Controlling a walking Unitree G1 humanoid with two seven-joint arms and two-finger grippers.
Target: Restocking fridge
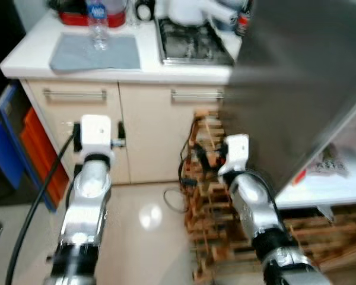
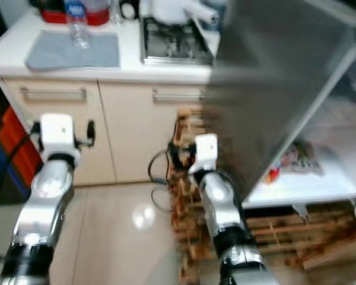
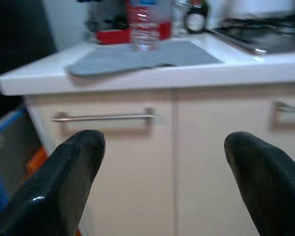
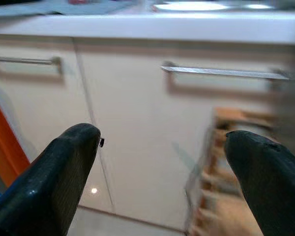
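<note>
Stock check, fridge run: I read this as early in the job, nothing carried. My left tool (image 3: 162, 182) is spread wide with nothing between its fingers, held out before the cream cabinet doors (image 1: 136, 130); my right tool (image 4: 162, 182) is likewise parted and bare, low beside the wooden pallet stack (image 1: 210, 196). Item to shelve, as I judge it: one clear water bottle (image 1: 97, 24) with a blue label, upright on the white bench (image 1: 24, 56), at the far edge of a grey mat (image 1: 95, 52) and just in front of a red appliance (image 1: 83, 16). Also on the bench: a steel hob (image 1: 193, 44) and a white kettle (image 1: 190, 10) behind it. Fridge (image 2: 320, 178) at my right, its grey door (image 1: 291, 89) swung open; on the white shelf lie a few packets (too blurred to name). Outstanding: reach the bottle, grip it, carry it to that shelf.
</note>
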